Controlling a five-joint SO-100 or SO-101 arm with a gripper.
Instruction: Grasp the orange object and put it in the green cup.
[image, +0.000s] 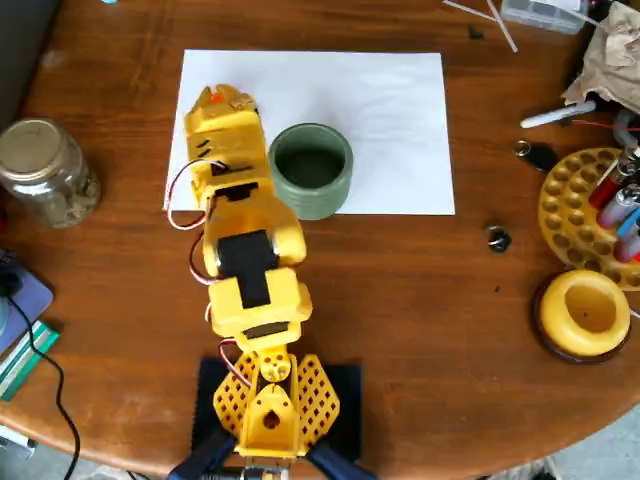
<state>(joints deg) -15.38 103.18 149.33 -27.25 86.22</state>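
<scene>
From above, my yellow arm (245, 250) stretches up the round wooden table (420, 290) from its base at the near edge and reaches onto the white sheet of paper (370, 100). My claw (222, 98) sits over the sheet's upper left part, just inside its left edge, and my own wrist covers the fingers, so I cannot tell whether they are spread or closed. Only a sliver of the orange object (212, 97) peeks out at the claw's tip; whether I touch it is hidden. The green cup (310, 170) stands upright just to the right of my wrist, at the sheet's lower edge, its dark inside showing. The paper right of and above the cup is bare. A glass jar (45, 172) stands well off to the left of the sheet, and at the table's right edge are a yellow round holder (585, 315) and a yellow pen rack (580, 205)
</scene>
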